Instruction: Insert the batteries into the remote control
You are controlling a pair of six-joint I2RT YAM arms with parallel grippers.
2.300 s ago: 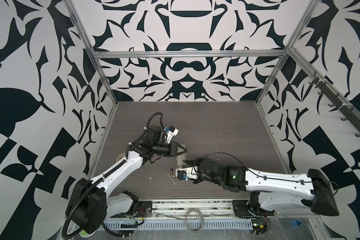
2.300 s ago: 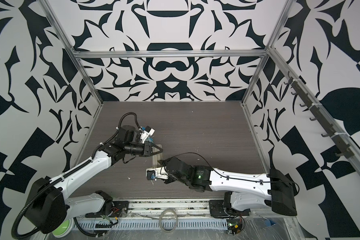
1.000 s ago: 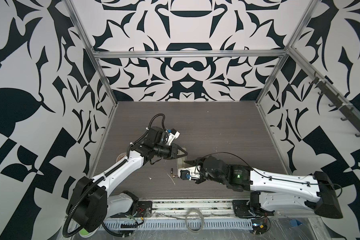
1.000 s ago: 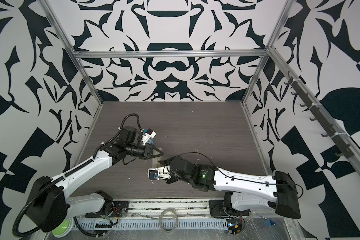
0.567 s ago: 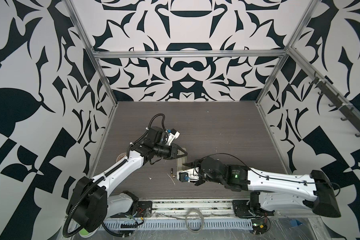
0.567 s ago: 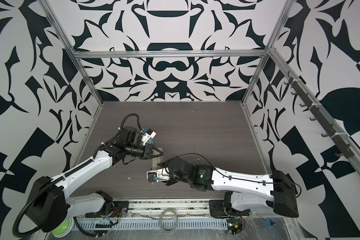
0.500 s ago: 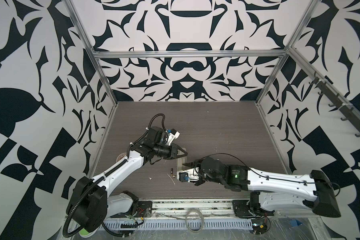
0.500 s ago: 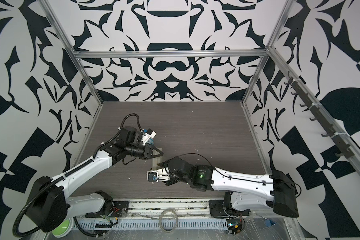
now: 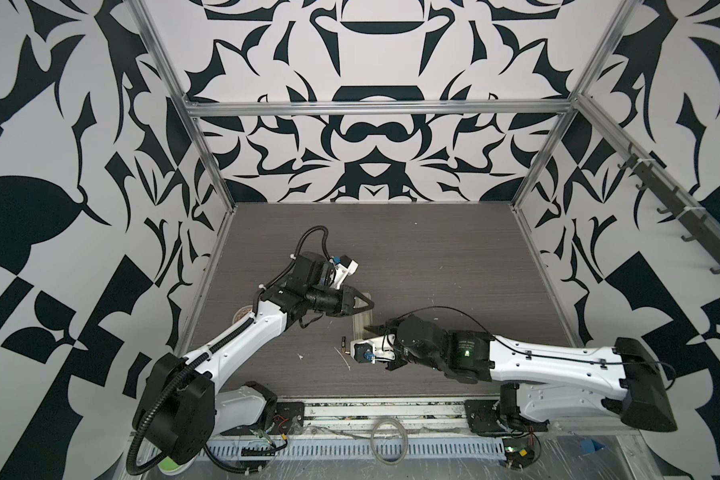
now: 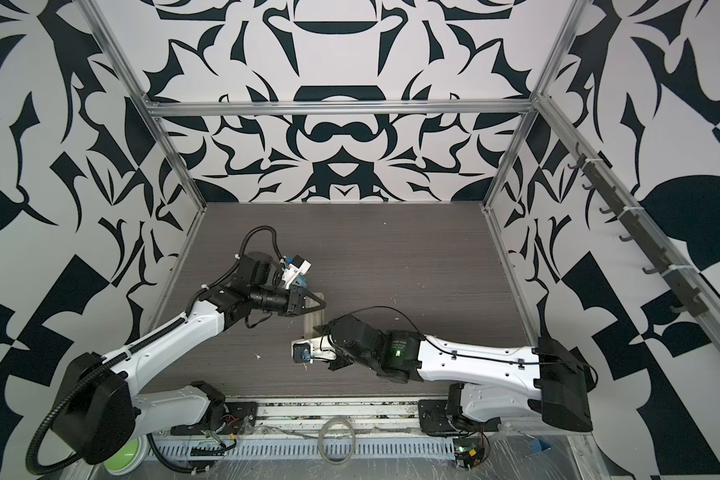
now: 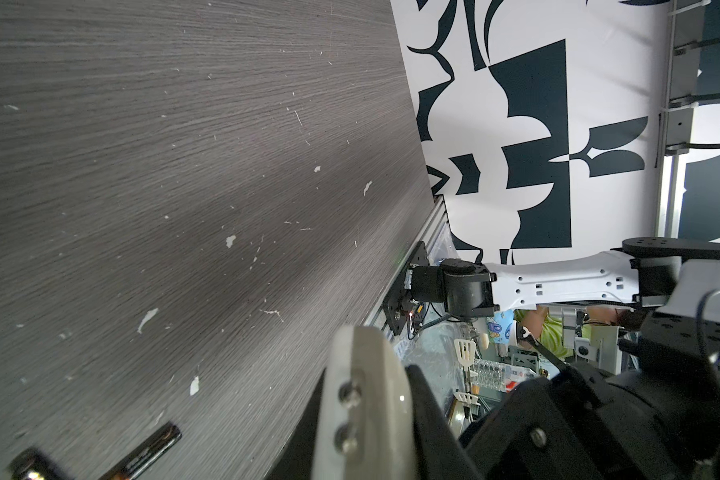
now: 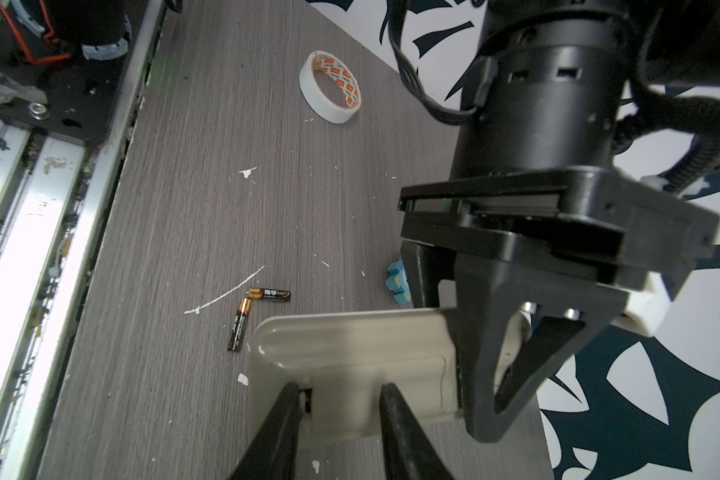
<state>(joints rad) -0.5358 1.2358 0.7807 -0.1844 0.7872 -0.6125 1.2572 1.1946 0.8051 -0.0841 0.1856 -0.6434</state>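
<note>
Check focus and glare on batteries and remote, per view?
Right wrist: batteries sharp, label print visible; remote control slightly soft close to the lens; rail blown out by glare. Left wrist: batteries blurred at the frame's corner. In a top view: batteries a tiny speck, lighting even.

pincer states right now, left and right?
left pincer: closed, gripping the remote control
right pincer: open, tips on the remote control, holding nothing
</note>
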